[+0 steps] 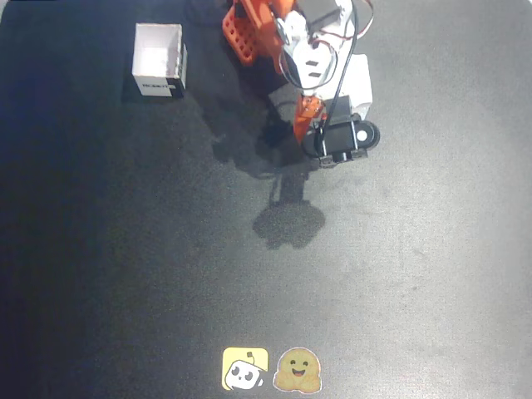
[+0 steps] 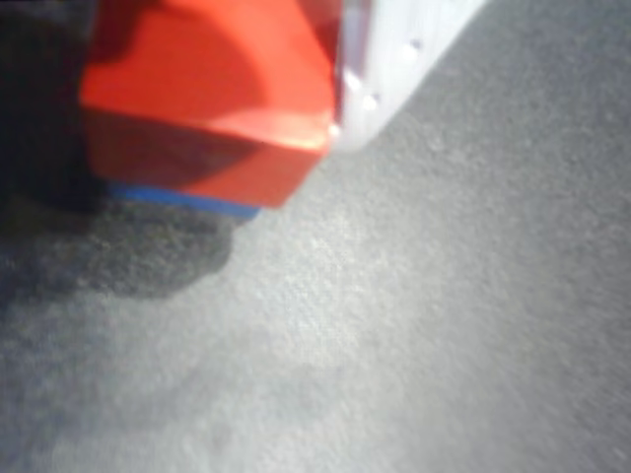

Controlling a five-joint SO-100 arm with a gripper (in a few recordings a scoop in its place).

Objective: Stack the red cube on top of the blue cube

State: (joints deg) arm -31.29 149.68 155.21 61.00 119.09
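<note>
In the wrist view the red cube [image 2: 207,108] sits very close to the camera at the upper left. A thin strip of the blue cube [image 2: 182,198] shows directly under its lower edge, so the red one rests on or just above the blue one. A white finger [image 2: 394,59] is at the red cube's right side, and the left side is in dark shadow. My gripper [image 2: 212,89] is part open beside the red cube. In the overhead view the gripper [image 1: 309,125] points down at the mat near the top centre, and the arm hides both cubes.
A white open box [image 1: 158,60] stands at the upper left of the dark mat [image 1: 125,249]. Two stickers, a yellow one [image 1: 245,368] and a brown one [image 1: 298,370], lie at the bottom edge. The orange and white arm [image 1: 283,41] reaches in from the top.
</note>
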